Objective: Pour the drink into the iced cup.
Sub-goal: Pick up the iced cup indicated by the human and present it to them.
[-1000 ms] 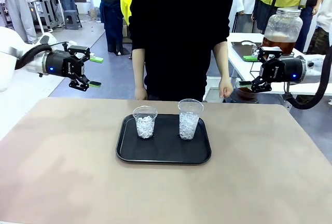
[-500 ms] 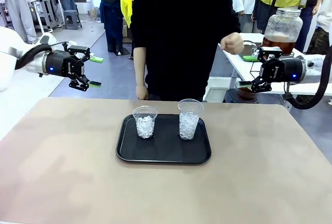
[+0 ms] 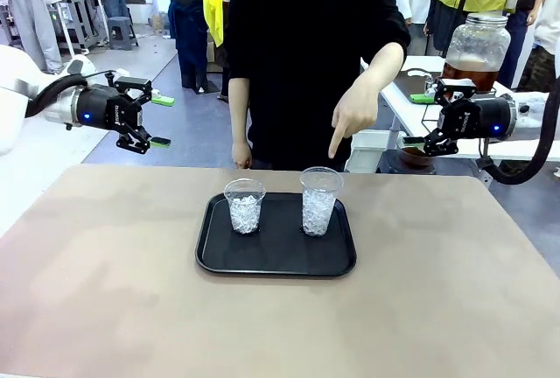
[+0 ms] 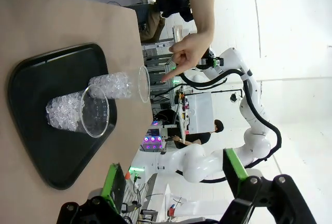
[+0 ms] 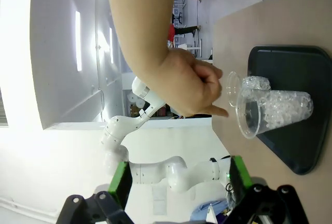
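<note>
Two clear plastic cups of white ice stand on a black tray (image 3: 262, 264): a shorter cup (image 3: 244, 206) on the left and a taller cup (image 3: 318, 200) on the right. A person's hand (image 3: 350, 115) points a finger down at the taller cup (image 5: 275, 109), just above its rim. The amber-brown drink (image 3: 461, 70) fills the bottom of a large glass jar on a white table at the back right. My left gripper (image 3: 161, 121) hovers open beyond the table's far left corner. My right gripper (image 3: 418, 120) hangs open past the far right edge, in front of the jar.
The person in black stands at the far side of the table, the other hand (image 3: 238, 155) hanging at the edge. In the left wrist view the tray (image 4: 46, 146) holds both cups, the pointing hand (image 4: 188, 53) beyond them. The white side table (image 3: 420, 89) stands behind my right gripper.
The person's hand rose from the far table edge, swung up to chest height, then came down to point at the taller cup. Both arms stayed still.
</note>
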You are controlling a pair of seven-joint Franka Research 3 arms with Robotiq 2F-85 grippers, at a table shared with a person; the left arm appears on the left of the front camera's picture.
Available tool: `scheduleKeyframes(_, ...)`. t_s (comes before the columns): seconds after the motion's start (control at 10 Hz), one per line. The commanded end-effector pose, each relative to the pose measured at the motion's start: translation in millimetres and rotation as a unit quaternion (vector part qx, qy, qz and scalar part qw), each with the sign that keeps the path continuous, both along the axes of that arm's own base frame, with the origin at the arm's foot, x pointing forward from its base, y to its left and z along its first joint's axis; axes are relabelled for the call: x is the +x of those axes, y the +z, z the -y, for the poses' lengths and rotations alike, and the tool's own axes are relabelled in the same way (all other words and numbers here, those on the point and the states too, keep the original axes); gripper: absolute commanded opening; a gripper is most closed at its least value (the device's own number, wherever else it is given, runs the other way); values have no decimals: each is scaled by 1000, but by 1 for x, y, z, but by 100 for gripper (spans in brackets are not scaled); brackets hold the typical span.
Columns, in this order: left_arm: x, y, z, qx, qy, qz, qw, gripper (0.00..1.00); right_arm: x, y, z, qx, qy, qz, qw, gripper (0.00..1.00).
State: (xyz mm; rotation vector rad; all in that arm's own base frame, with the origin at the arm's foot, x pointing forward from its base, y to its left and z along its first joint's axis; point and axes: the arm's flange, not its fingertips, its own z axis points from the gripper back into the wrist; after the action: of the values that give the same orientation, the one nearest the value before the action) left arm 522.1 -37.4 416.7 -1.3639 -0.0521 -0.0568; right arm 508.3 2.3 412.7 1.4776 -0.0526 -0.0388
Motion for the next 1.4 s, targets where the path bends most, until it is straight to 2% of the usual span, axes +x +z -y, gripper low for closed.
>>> scheduleKeyframes(0.0,0,1,0,0,1,1,1000,100,0,0,0,-3,2,6,1000,100)
scheduleKeyframes(0.9,0,1,0,0,1,1,1000,100,0,0,0,0,0,0,1000,100)
scheduleKeyframes(1.1,0,1,0,0,1,1,1000,100,-6,-1,-2,-6,-2,116,993,100)
scheduleKeyframes(1.3,0,1,0,0,1,1,1000,100,-14,-2,-4,-16,-12,257,966,100)
